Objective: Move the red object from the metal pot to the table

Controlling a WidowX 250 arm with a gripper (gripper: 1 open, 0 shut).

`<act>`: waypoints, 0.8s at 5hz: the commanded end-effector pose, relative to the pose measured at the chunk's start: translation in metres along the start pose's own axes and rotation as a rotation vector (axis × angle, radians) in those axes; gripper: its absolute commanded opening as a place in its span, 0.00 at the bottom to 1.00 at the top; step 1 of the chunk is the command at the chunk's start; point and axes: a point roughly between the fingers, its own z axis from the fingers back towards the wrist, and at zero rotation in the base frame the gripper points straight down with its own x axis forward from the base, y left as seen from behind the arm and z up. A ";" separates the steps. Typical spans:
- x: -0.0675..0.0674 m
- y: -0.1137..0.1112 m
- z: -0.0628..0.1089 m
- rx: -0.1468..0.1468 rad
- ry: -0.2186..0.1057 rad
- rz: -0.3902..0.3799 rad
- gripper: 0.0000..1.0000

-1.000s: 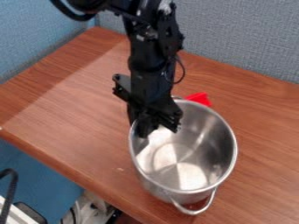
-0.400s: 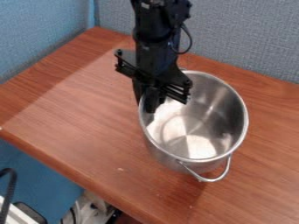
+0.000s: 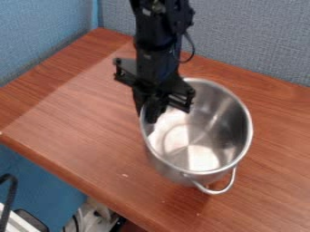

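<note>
The metal pot [image 3: 208, 136] is held just above the table [image 3: 72, 95], right of centre, with its wire handle [image 3: 218, 186] hanging toward the front edge. My gripper [image 3: 159, 114] points straight down from the black arm [image 3: 158, 45]. It grips the pot's left rim, with one finger inside and one outside, closed on the wall. I cannot see anything else between the fingers. The red object is hidden in this view. The part of the pot's inside that shows is bare shiny steel.
The table's front edge runs diagonally from the left to the bottom right, with floor and cables [image 3: 18, 213] below it. A blue wall [image 3: 255, 36] stands behind the table. Bare wood lies left of the pot.
The pot was lifted up and to the right, then settled slightly back. My gripper stayed at its left rim. A red patch that showed behind the pot a second ago is gone from view.
</note>
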 end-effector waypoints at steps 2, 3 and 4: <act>0.010 0.006 -0.003 -0.004 -0.023 0.043 0.00; 0.008 0.000 -0.001 -0.001 -0.014 0.052 0.00; 0.002 0.011 0.014 -0.027 -0.036 0.056 0.00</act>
